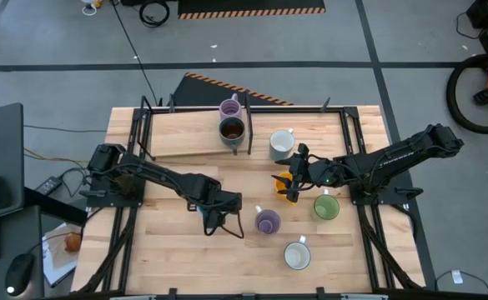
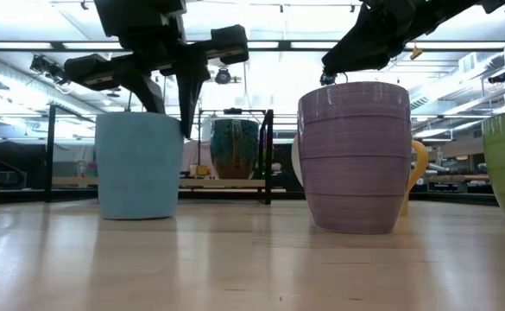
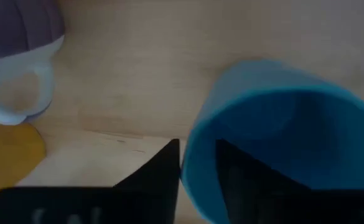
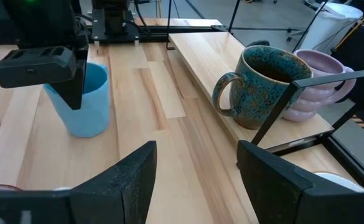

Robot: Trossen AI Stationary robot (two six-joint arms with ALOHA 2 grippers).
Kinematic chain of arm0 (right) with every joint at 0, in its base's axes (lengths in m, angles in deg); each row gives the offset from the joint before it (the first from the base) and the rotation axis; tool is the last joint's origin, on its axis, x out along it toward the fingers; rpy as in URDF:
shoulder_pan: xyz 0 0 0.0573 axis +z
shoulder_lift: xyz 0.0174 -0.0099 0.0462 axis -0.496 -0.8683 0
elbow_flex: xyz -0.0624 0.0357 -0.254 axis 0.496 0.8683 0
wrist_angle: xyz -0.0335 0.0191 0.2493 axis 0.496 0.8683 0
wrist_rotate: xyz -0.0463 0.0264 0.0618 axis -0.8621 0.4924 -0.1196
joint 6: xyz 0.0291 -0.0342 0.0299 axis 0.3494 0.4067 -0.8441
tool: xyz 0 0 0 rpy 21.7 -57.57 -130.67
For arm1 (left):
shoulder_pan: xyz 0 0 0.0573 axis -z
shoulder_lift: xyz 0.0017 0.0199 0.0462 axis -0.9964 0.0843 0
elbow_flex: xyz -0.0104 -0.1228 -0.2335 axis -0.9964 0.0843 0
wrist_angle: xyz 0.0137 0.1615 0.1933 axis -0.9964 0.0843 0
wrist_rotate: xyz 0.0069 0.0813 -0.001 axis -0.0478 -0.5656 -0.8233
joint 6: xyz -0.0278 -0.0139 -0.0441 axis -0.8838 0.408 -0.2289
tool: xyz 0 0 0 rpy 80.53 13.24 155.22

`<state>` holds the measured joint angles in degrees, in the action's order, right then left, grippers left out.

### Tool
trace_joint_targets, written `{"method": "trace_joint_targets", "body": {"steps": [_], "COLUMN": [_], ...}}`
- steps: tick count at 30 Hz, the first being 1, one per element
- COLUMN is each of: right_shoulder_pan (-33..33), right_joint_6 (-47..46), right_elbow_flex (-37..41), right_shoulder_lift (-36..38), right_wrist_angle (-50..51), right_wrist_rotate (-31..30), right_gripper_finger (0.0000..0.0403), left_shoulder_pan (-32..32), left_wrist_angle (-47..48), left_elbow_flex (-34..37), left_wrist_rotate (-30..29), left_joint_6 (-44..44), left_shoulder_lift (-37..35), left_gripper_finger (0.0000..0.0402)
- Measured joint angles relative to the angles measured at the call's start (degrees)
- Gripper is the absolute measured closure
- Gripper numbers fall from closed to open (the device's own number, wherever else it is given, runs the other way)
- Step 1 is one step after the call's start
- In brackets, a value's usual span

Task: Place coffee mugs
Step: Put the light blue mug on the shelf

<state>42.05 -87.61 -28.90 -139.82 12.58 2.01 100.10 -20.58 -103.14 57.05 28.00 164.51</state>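
Observation:
A blue mug [image 2: 140,166] stands upright on the table, left of centre. My left gripper [image 1: 217,215] is over it, opening around its rim, and hides it in the high view. My right gripper [image 4: 194,180] is open and empty, above the table beside the orange mug [image 1: 284,185]. A lilac mug [image 1: 268,221], a green mug [image 1: 326,206] and two white mugs [image 1: 297,255] [image 1: 281,144] stand on the table. A second lilac mug [image 1: 229,108] and a dark speckled mug [image 1: 231,129] stand on a raised board. My left gripper is opening around the blue mug's wall at the rim [image 3: 193,155], one finger [image 3: 163,171] outside the mug and one [image 3: 241,171] inside it. The fingers come from above, pointing down. The mug is upright with its base on the table [image 2: 140,214].
The raised wooden board [image 4: 200,56] runs along the far side, with black frame bars [image 4: 287,99] at its end. The mugs cluster at the table's centre and right. Bare wood [image 1: 168,258] lies at the near left.

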Motion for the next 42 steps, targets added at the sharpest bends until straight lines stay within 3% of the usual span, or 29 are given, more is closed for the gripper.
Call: {"method": "trace_joint_targets", "body": {"steps": [8,16,25,28,34,39,42], "right_shoulder_pan": [0.0,0.0,0.0,0.0,0.0,0.0,0.0], "right_joint_6": [0.1,0.6,1.5,1.5,2.4,3.5,3.8], "right_elbow_flex": [0.0,0.0,0.0,0.0,0.0,0.0,0.0], "right_shoulder_lift": [0.0,0.0,0.0,0.0,0.0,0.0,0.0], "right_wrist_angle": [-0.1,-0.2,-0.3,-0.3,-0.2,-0.2,-0.2], "right_wrist_rotate": [0.0,0.5,0.5,0.5,0.5,0.5,0.5], "right_gripper_finger": [0.0174,0.0174,0.0174,0.0174,0.0174,0.0174,0.0174], "left_shoulder_pan": [0.0,0.6,0.8,0.4,-1.4,-2.8,-3.0], "left_wrist_angle": [0.3,5.0,13.4,14.9,14.4,14.7,15.7], "left_elbow_flex": [0.0,-0.7,-13.7,-17.1,-18.1,-17.9,-17.9], "left_wrist_rotate": [-1.5,-3.8,-3.6,-1.1,5.6,7.2,7.5], "left_joint_6": [-6.2,-8.7,-20.4,-34.4,-73.2,-102.8,-114.8], "left_shoulder_lift": [0.0,0.0,-0.1,-0.1,-0.1,0.4,0.4], "left_gripper_finger": [0.0216,0.022,0.023,0.023,0.023,0.023,0.023]}}
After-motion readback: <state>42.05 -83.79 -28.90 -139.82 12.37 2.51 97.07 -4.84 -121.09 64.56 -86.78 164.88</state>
